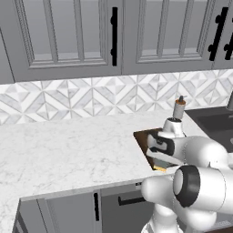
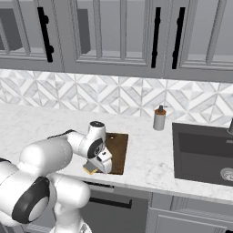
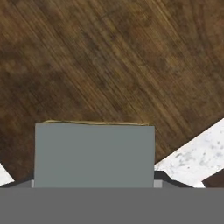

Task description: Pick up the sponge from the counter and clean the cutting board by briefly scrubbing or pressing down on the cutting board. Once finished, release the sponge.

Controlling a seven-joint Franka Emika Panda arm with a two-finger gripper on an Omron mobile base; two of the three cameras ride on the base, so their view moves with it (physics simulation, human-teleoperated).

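Left base view: behind arm, left side, looking forward-down over counter. Right base view: same, from right side. Both share cutting board beneath gripper. Hand view: very near, facing straight down onto cutting board, sponge at gripper.

Sponge on cutting board, counter.

Arm folded forward, elbow raised, forearm reaching down toward the front edge of the table. Wrist bent, hand pointing downward. Gripper low over the work surface, its fingers closed against the sides of the sponge, tips largely hidden.
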